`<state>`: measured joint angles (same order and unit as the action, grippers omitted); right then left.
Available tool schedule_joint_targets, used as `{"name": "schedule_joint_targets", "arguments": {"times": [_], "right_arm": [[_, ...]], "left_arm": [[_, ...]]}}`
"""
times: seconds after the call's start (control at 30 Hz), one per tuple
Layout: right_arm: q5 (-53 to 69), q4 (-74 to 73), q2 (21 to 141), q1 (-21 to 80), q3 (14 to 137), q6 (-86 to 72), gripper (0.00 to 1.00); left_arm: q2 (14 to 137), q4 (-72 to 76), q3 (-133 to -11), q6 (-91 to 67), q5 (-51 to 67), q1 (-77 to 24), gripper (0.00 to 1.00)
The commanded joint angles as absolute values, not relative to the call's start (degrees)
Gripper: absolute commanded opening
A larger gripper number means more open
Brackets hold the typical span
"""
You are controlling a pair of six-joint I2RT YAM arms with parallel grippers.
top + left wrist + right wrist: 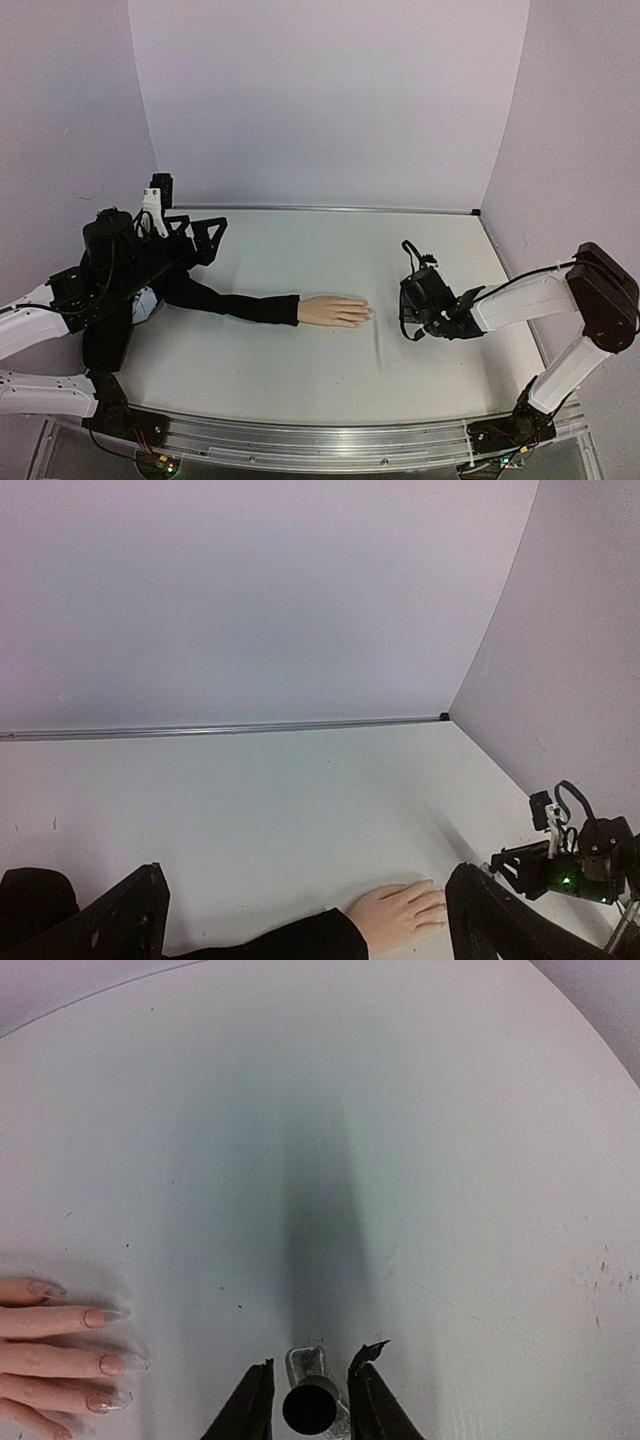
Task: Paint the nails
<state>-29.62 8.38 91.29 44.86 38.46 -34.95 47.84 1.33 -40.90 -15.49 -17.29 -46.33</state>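
Note:
The pale mannequin hand lies flat at the table's middle, fingers pointing right, on a long black sleeve. Its nails show long and glossy at the left edge of the right wrist view. My right gripper stands just right of the fingertips, its jaws either side of a small dark-capped polish bottle with narrow gaps showing. It also shows in the top view. My left gripper is wide open and empty, above the sleeve at the far left. The hand also shows in the left wrist view.
The white table is enclosed by pale walls behind and at both sides. A metal rail runs along the near edge. My left arm's black body lies over the sleeve's far end.

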Motion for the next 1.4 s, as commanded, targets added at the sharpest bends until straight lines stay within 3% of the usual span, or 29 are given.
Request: {"name": "schedule_joint_targets", "arguments": {"times": [0.0, 0.07, 0.17, 0.33, 0.77, 1.37], "right_arm": [[-29.5, 9.9, 90.2, 44.5, 38.2, -34.7, 0.41], [-30.0, 8.5, 88.8, 44.5, 38.5, -34.6, 0.45], [-31.2, 3.6, 83.3, 44.5, 39.6, -34.3, 0.61], [-32.9, -6.0, 69.5, 43.1, 41.6, -31.5, 0.97], [-28.9, -15.9, 38.9, 29.7, 44.2, -18.5, 0.98], [-30.1, -21.7, 32.7, 29.7, 48.3, -16.8, 0.98]], "left_arm": [[45.7, 1.2, -41.0, -15.8, -20.9, -46.2, 1.0], [45.4, 0.6, -41.2, -15.4, -22.0, -46.2, 1.0], [44.8, 0.4, -41.9, -14.8, -24.6, -46.3, 1.0], [45.2, -1.7, -43.9, -13.6, -32.7, -45.6, 1.0], [44.3, -6.5, -48.8, -14.5, -26.4, -24.8, 1.0], [41.0, -6.6, -49.3, -12.5, -26.7, -24.1, 1.0]]}}
